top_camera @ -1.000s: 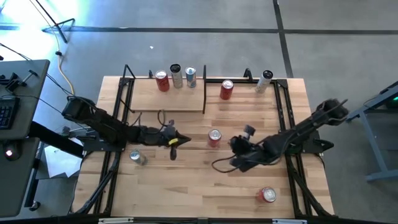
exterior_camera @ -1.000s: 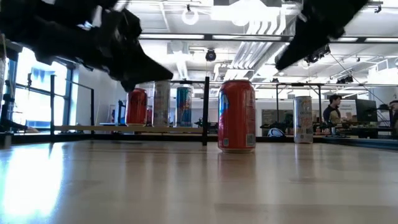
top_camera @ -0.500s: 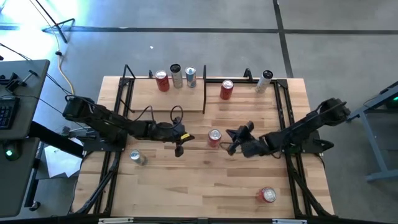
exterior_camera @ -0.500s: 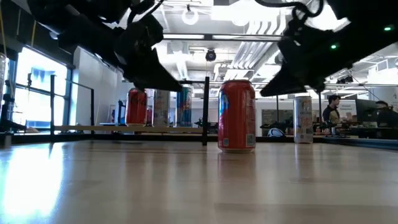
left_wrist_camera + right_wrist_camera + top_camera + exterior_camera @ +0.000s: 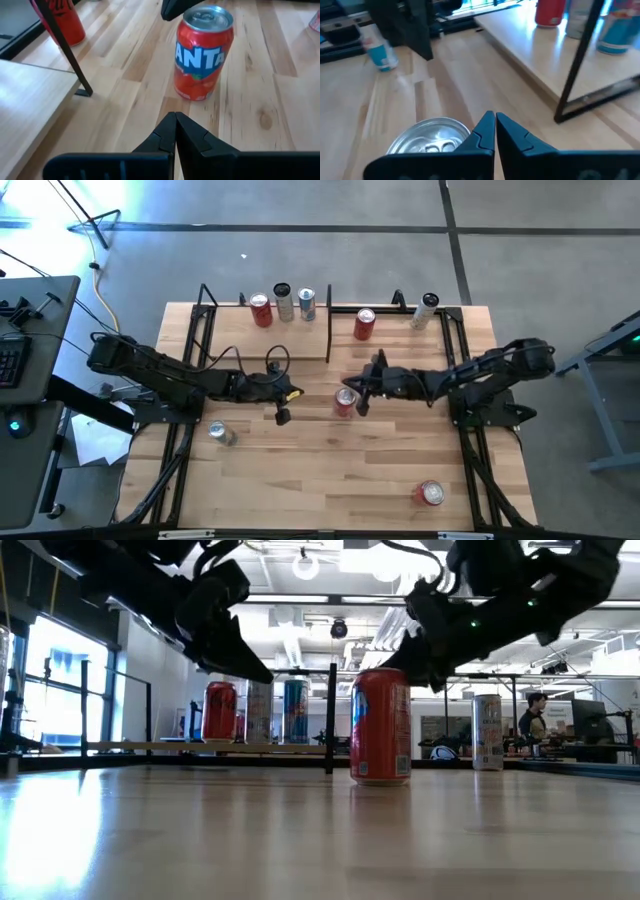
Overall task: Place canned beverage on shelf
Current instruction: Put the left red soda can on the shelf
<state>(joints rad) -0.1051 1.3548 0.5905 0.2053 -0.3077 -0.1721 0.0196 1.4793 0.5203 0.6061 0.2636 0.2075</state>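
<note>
Scanning from my left side across the table: a can stands upright near the left edge, well clear of anything I am doing. My left gripper (image 5: 281,412) hangs over the planks just in front of the shelf (image 5: 240,340), its fingers (image 5: 170,131) pressed together on nothing. From it, the Fanta can (image 5: 202,51) stands upright a little way ahead, toward the table's centre, with bare wood between us.

On the shelf itself, a red can (image 5: 261,310), a silver can (image 5: 283,302) and a blue can (image 5: 307,304) stand in a row along the back, beside the thin end panel (image 5: 329,325).

The Fanta can (image 5: 346,401) sits on the tabletop just past the shelf's front corner, its long axis vertical. My right gripper (image 5: 362,391) is the nearer one: it hovers right above and just beside the can's top, and its wrist camera looks down on the silver lid (image 5: 431,141) directly under the fingertips. Those fingers (image 5: 495,129) are closed tight too, holding nothing, so I judge they must spread before they can drop around the can's sides.

Further right, another red can (image 5: 364,323) and a dark-topped pale can (image 5: 426,310) stand at the table's back edge, and one more red can (image 5: 431,493) sits near the front right corner.
</note>
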